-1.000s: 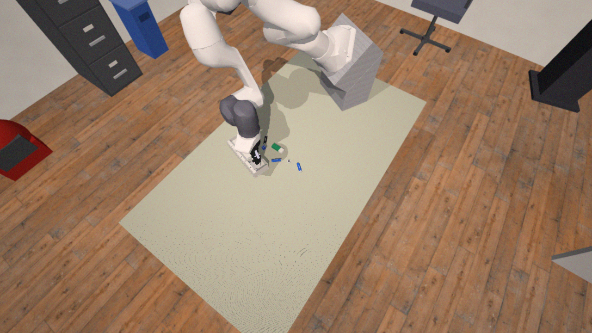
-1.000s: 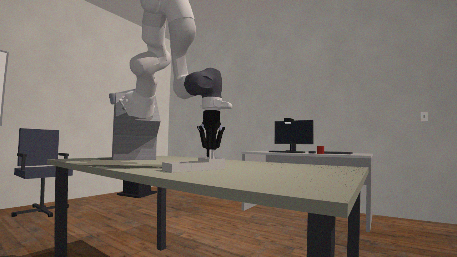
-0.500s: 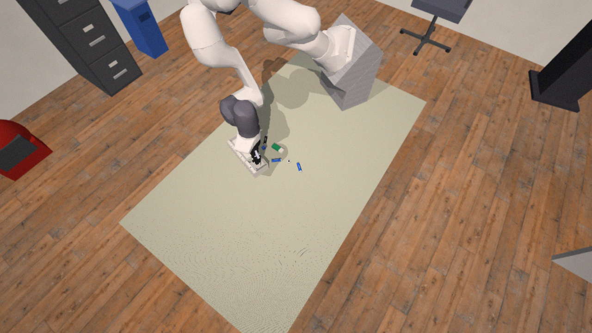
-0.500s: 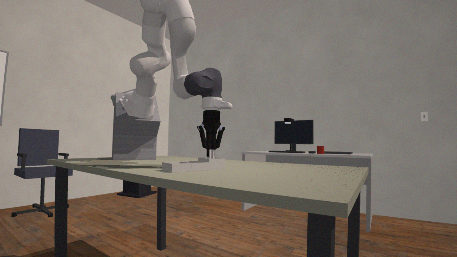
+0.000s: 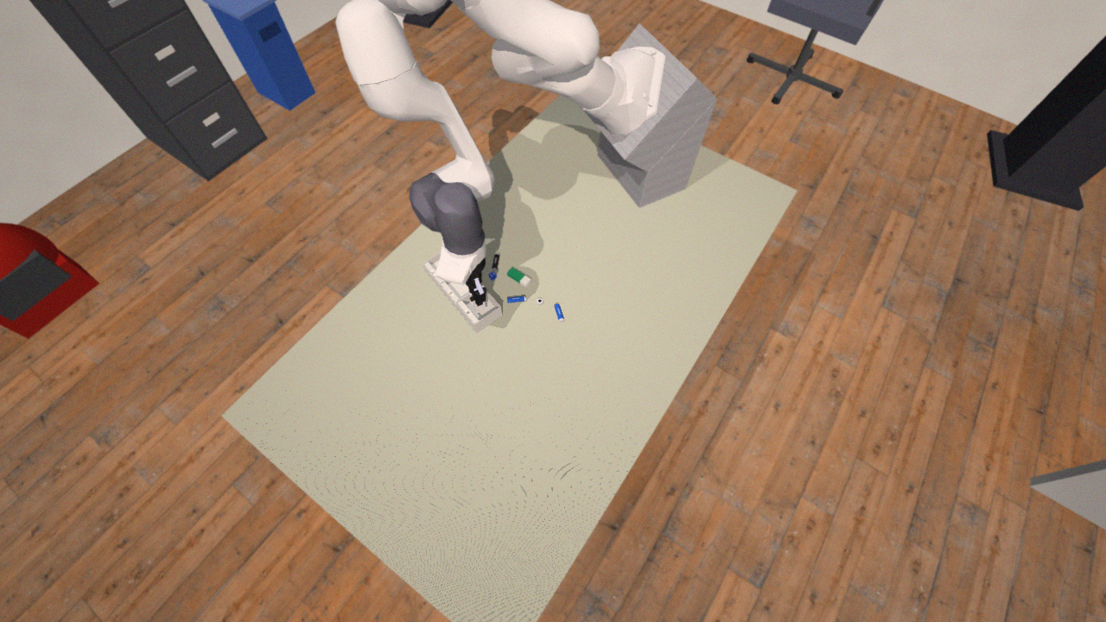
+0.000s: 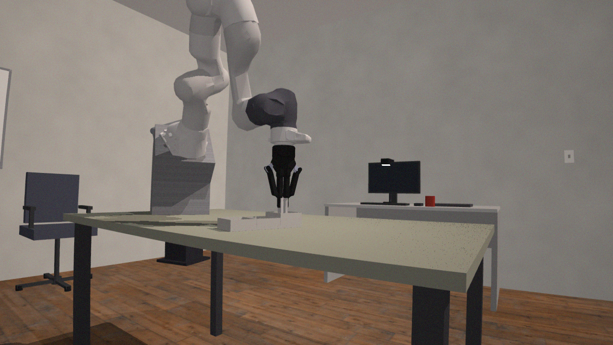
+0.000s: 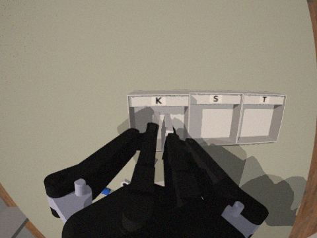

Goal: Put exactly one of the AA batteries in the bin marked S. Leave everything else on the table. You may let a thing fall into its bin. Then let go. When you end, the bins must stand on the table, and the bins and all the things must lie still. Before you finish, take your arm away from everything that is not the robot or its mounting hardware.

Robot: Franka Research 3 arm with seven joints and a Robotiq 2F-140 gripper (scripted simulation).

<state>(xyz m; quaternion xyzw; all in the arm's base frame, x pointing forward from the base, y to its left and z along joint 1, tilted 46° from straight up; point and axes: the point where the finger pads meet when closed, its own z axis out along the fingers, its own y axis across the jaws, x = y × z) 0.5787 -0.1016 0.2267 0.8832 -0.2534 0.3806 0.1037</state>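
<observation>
At pale-grey, open-topped K bin point(image 5: 488, 318) point(image 6: 292, 221) point(image 7: 139, 100), black two-finger gripper point(image 5: 480, 301) point(image 6: 282, 208) point(image 7: 160, 121) is clenched, apparently w/o battery. Best: lift straight up, open, then straddle one blue cylindrical AA batt. point(image 5: 559, 311) point(image 7: 105, 191)

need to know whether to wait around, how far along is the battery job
nothing looks done: bin S shows no battery. in hand: apparently nothing, gripper shut over bin K. left: pick one of the blue batteries on the table, drop it in S, let go, move clear
</observation>
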